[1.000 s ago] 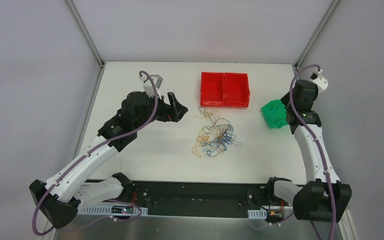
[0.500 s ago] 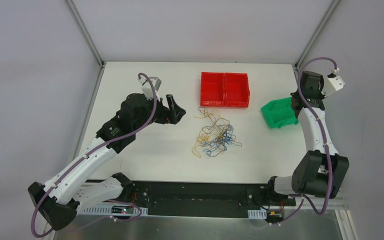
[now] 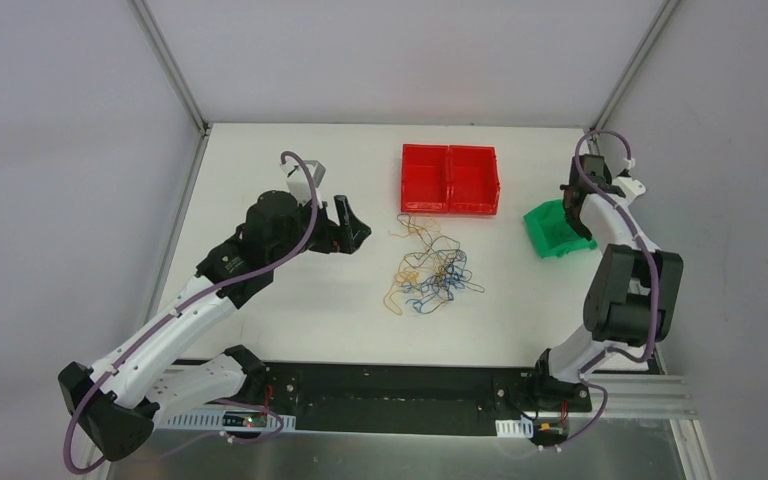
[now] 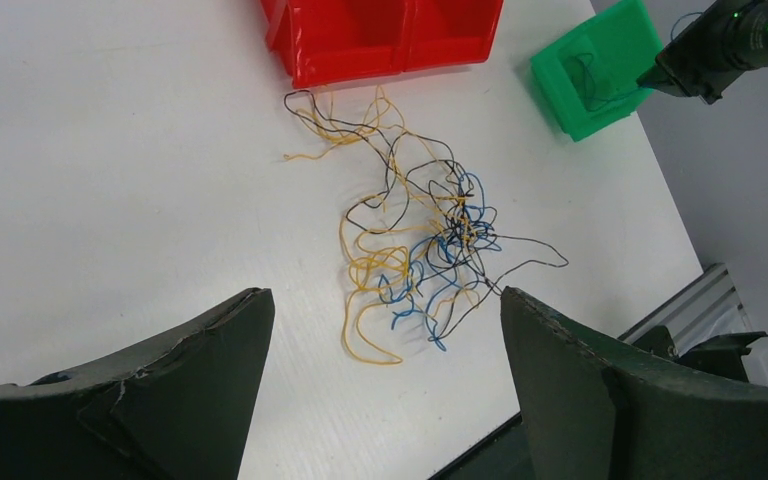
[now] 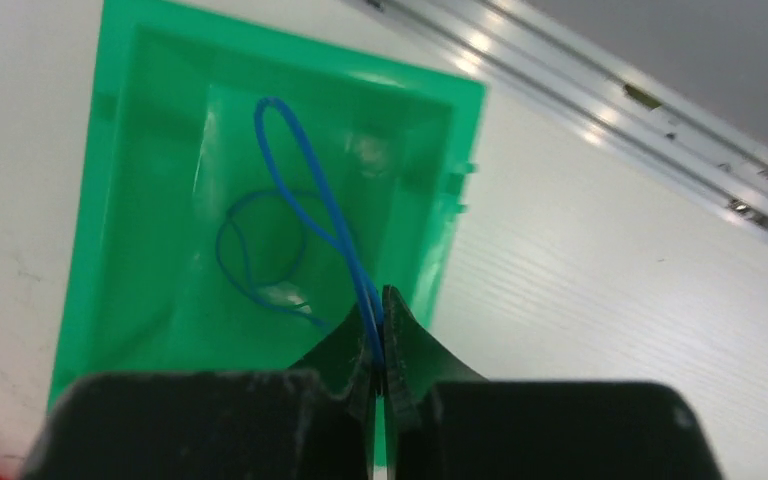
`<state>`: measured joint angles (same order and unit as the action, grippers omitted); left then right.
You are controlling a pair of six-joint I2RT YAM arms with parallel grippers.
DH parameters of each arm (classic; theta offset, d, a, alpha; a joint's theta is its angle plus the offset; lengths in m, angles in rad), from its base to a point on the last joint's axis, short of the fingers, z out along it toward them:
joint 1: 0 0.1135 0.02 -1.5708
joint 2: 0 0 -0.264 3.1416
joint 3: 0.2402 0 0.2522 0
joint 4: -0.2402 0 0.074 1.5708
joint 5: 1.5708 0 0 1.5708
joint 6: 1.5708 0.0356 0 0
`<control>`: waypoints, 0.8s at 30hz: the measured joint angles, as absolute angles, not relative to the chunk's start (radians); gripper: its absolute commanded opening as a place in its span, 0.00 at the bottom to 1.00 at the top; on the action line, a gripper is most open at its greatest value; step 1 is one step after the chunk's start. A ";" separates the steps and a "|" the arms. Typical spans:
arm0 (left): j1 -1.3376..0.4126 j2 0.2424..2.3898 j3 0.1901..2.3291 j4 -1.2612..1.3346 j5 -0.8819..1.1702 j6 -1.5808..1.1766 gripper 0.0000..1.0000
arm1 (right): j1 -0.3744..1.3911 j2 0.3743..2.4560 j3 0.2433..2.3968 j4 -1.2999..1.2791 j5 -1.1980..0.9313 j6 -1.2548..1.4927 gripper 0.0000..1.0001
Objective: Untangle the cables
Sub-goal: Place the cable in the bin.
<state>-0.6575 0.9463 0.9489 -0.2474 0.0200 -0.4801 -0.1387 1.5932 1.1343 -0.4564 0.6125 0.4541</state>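
- We see the right fingers (image 5: 415,345) back over the green bin (image 5: 110,250) now, clamped on a blue cable (image 5: 305,185).
- Our left fingers (image 4: 190,380) stay spread wide, barely shifted.

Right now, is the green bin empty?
Not empty: a blue cable loops inside the bin, pinched by the right gripper.

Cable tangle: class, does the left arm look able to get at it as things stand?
Probably yes. The left gripper is open and sits just left of the tangle, facing it, with no object lying between them.
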 measured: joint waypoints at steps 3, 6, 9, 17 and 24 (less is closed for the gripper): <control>-0.657 0.946 0.936 -0.248 0.025 -0.480 0.86 | -0.139 1.670 1.192 -0.543 0.584 0.508 0.00; -0.657 0.945 0.924 -0.250 0.028 -0.480 0.86 | -0.139 1.747 1.232 -0.622 0.535 0.560 0.00; -0.657 0.943 0.917 -0.250 0.040 -0.480 0.86 | -0.139 1.807 1.262 -0.680 0.493 0.585 0.00; -0.657 0.933 0.916 -0.251 0.044 -0.479 0.86 | -0.163 1.906 1.351 -0.743 0.367 0.631 0.00; -0.657 0.931 0.916 -0.251 0.044 -0.471 0.86 | -0.199 1.920 1.361 -0.746 0.313 0.639 0.18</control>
